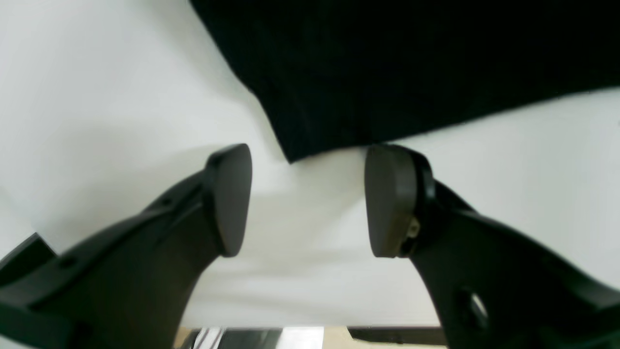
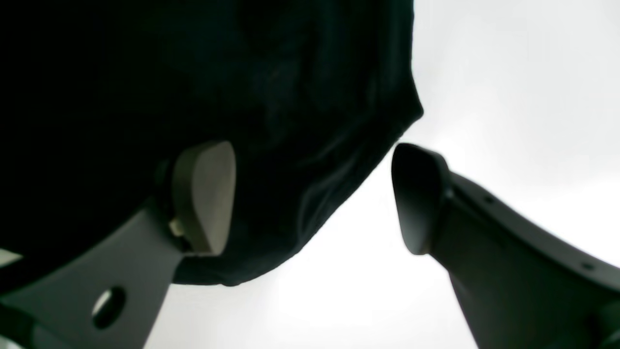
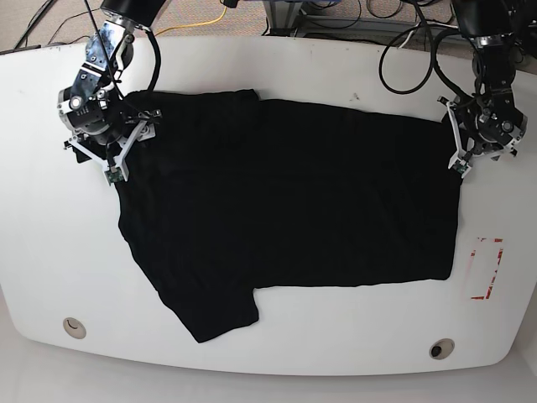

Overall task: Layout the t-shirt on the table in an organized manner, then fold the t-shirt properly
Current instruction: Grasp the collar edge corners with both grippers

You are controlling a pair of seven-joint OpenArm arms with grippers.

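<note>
We look down on a white table [image 3: 277, 67] with rounded corners, and a black t-shirt [image 3: 285, 210] lies spread flat across its middle, covering a large part of the top. The shirt lies sideways: its straight hem edge is toward the red tape rectangle [image 3: 486, 269] near the table's right side, and one short sleeve [image 3: 214, 315] juts out toward the near edge, between two small round holes [image 3: 74, 327] in the tabletop. The cloth is mostly smooth, with soft wrinkles.

Our left gripper [image 3: 460, 159] hovers at the shirt's far corner on the hem side, beyond the red tape rectangle. In its wrist view the left gripper [image 1: 307, 198] has its two dark pads [image 1: 232, 198] spread wide apart with bare white table between them — the pointed corner of the black t-shirt [image 1: 387, 72] lies just beyond the fingertips, and one pad's tip meets the cloth edge in that view, though we cannot tell whether they touch.

Our right gripper [image 3: 111, 164] sits at the opposite end of the shirt, by the far sleeve. Its wrist view shows the right gripper [image 2: 312, 198] also spread wide, holding nothing: one pale pad [image 2: 206, 194] is over the dark t-shirt [image 2: 193, 72], the other over bare table, with a rounded fold of cloth edge between them.
</note>
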